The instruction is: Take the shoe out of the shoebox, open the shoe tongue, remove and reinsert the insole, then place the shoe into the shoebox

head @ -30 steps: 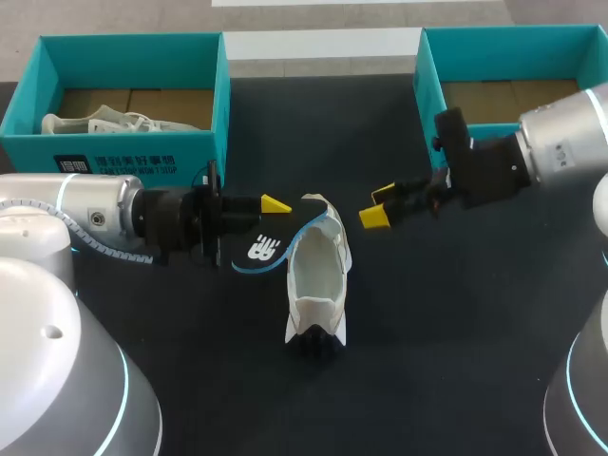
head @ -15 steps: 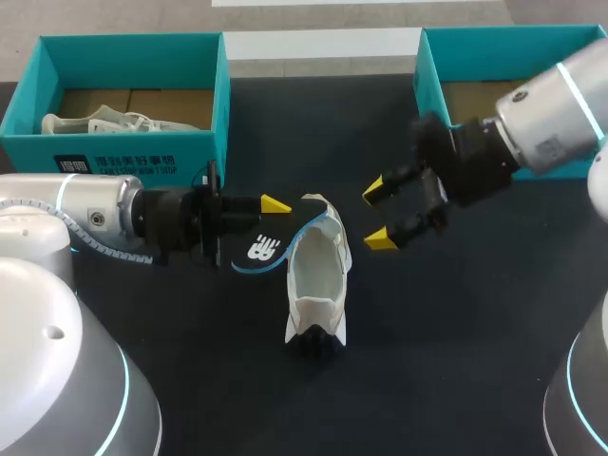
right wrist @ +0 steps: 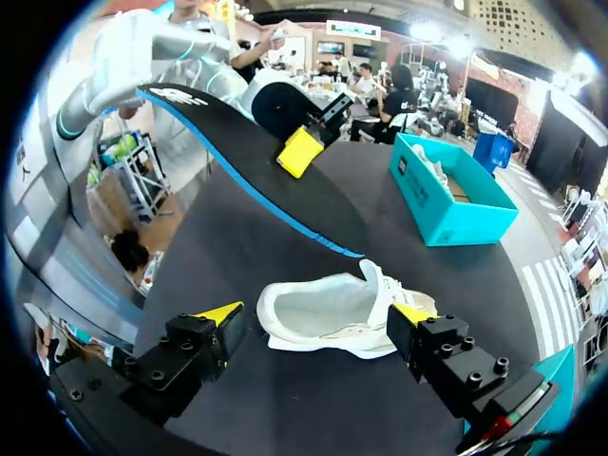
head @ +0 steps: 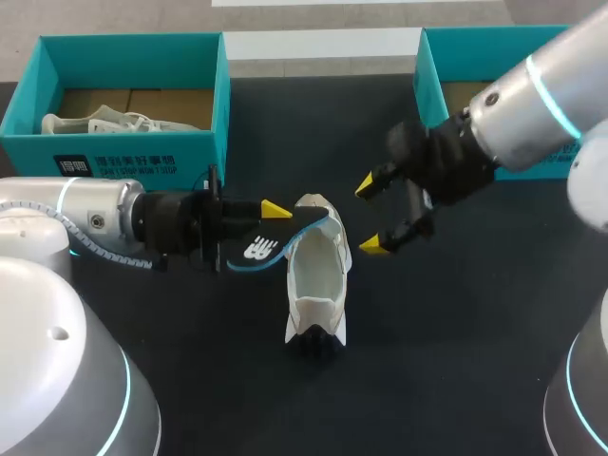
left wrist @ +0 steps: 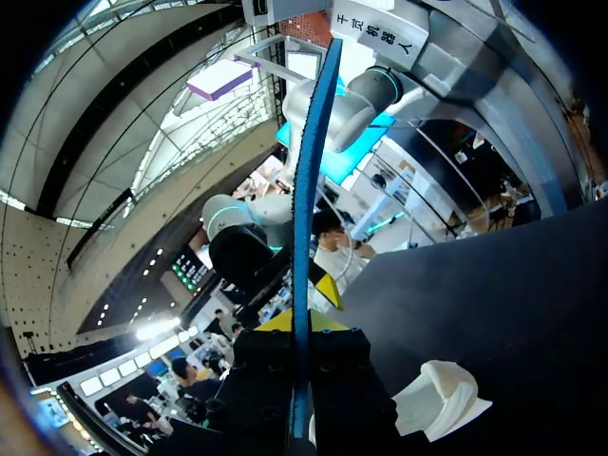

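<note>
- At the back of the dark counter (head: 237, 380) stand two teal cardboard boxes. The left shoebox (head: 123, 152) holds a spare shoe (head: 104, 122); the right shoebox (head: 427, 81) is partly hidden by my right arm.
- The left claw (head: 269, 217) is clamped on the thin black, blue-edged insole (head: 261, 249).
- The white shoe (head: 316, 285) lies mid-counter, its mouth upward.
- The right claw (head: 370, 215) is spread wide and holds nothing.
</note>
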{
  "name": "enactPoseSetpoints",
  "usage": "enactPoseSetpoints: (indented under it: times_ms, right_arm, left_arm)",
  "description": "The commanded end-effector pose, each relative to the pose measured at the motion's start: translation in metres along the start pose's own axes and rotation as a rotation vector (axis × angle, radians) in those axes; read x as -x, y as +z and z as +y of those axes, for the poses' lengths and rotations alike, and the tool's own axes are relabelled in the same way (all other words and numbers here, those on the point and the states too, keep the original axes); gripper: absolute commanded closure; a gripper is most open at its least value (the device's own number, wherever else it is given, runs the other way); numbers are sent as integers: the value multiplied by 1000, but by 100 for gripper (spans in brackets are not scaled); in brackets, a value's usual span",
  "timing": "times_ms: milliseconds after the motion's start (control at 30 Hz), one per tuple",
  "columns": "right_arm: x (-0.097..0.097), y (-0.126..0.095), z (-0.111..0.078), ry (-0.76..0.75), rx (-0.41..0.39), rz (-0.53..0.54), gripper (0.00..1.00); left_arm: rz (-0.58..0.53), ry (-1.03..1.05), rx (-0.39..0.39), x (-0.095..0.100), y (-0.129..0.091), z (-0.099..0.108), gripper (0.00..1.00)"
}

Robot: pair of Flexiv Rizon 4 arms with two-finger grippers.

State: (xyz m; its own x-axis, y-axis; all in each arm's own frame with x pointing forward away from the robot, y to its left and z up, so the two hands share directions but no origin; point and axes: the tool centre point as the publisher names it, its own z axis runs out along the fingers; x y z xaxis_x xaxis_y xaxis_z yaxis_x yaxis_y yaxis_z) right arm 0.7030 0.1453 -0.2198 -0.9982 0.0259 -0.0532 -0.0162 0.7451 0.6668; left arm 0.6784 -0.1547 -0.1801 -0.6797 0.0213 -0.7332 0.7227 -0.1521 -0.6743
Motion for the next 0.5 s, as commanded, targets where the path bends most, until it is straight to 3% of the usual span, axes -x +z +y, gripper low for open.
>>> enactPoseSetpoints:
  times_ms: [33, 233, 400, 500]
  right_arm:
    - [-8, 14, -7, -4, -13, -47, 0]
    - [-11, 20, -18, -25, -36, -77, 0]
    - [-13, 28, -23, -38, -48, -86, 0]
    - [-15, 35, -28, -55, -61, -106, 0]
  left_arm:
    - [-4, -2, 11, -7, -10, -22, 100]
    - [-8, -23, -13, -26, -14, -34, 100]
    - [-54, -85, -48, -46, -14, -30, 100]
    - [-34, -76, -29, -62, -9, -25, 100]
